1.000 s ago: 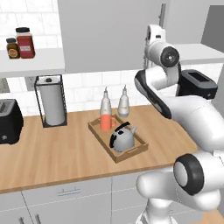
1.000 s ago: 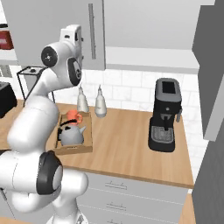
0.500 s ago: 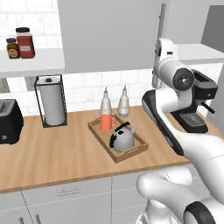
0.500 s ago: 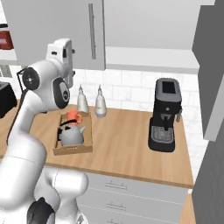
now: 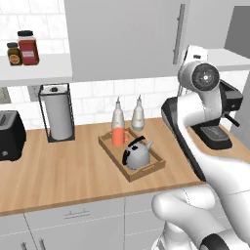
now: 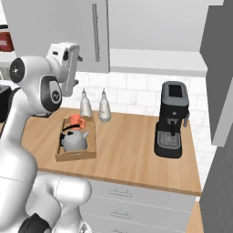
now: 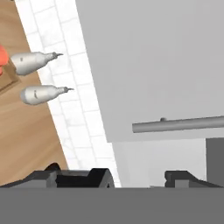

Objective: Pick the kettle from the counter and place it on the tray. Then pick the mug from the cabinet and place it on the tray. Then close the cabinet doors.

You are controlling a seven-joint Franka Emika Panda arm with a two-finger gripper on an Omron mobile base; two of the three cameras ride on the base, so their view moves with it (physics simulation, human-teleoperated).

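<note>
Two slim bottles [image 5: 127,113], a paper-towel holder [image 5: 57,112], a toaster [image 5: 10,135] and a coffee machine [image 6: 171,119] are being shown on the counter [image 5: 58,171]. The kettle [image 5: 136,153] and mug [image 5: 118,136] are resting in the tray [image 5: 148,169]. The gripper [image 7: 135,177], jaws spread and empty, is being held just below the closed cabinet doors' [image 7: 153,61] bar handle [image 7: 175,124]; since the earlier frame the arm is being swung aside.

The gripper [image 7: 133,177] is cut off at the bottom of the hand view, so only the finger tops are seen. The door handle [image 7: 179,124] just beyond it is cut by the right edge. Far off to the gripper's side, the mug [image 7: 2,57] is reduced to an orange sliver, and the tray [image 7: 8,81] to one corner.
</note>
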